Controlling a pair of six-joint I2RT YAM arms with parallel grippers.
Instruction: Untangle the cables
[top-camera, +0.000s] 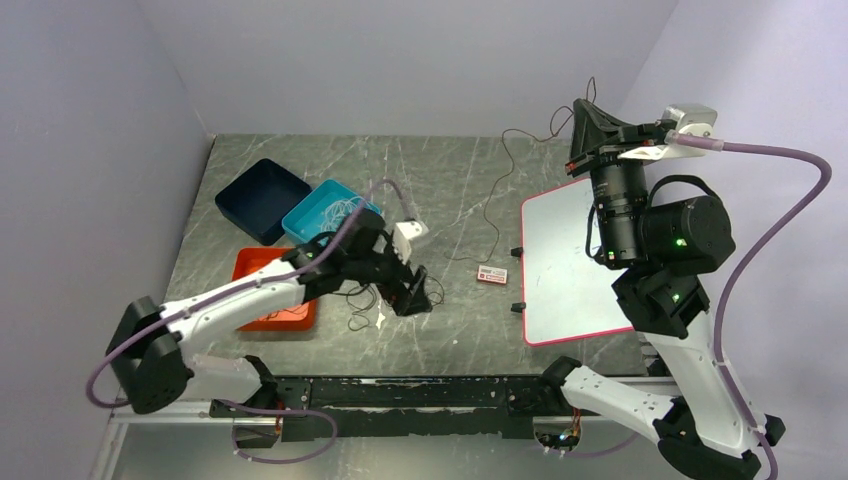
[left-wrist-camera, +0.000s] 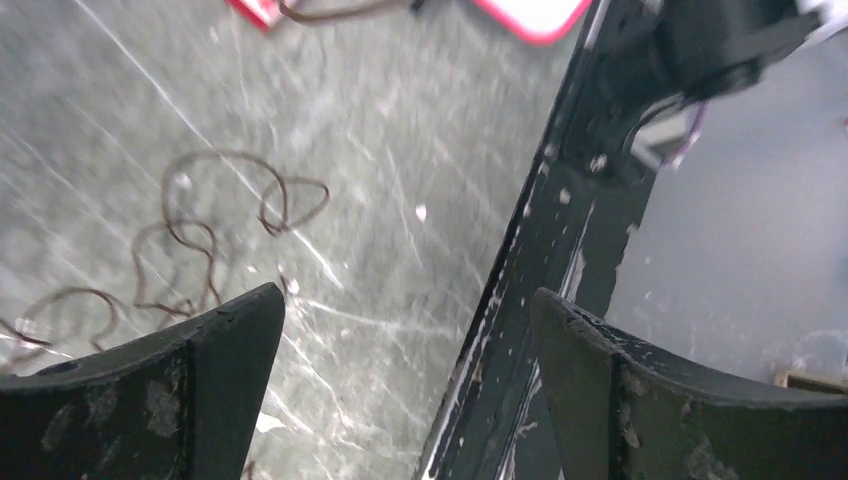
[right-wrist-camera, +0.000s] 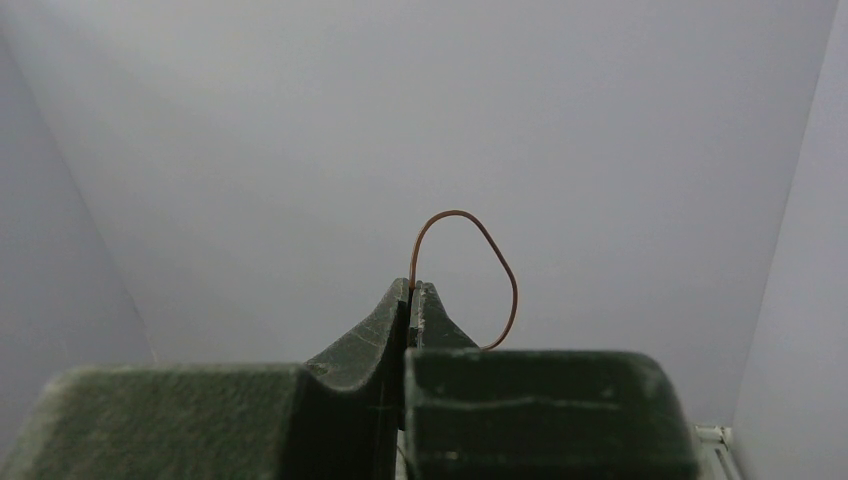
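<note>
The cables lie in separate parts. A loose tangle of thin dark wires (top-camera: 368, 306) lies on the marble table by my left gripper (top-camera: 412, 298). In the left wrist view its brown loops (left-wrist-camera: 200, 232) lie up and left of the open, empty gripper (left-wrist-camera: 410, 310), not between the fingers (left-wrist-camera: 205, 375). My right gripper (top-camera: 587, 100) is raised high at the back right. It is shut on one thin brown wire (right-wrist-camera: 466, 215), which loops above the tips (right-wrist-camera: 410, 286). That wire (top-camera: 490, 205) trails down to the table. Whitish wires (top-camera: 338, 208) lie in the teal bin.
A teal bin (top-camera: 300, 222), a dark blue bin (top-camera: 262, 198) and an orange tray (top-camera: 262, 312) stand at the left. A red-edged white board (top-camera: 565, 265) lies at the right, and a small red-and-white tag (top-camera: 492, 275) beside it. The table's black front rail (left-wrist-camera: 560, 250) runs between the left fingers.
</note>
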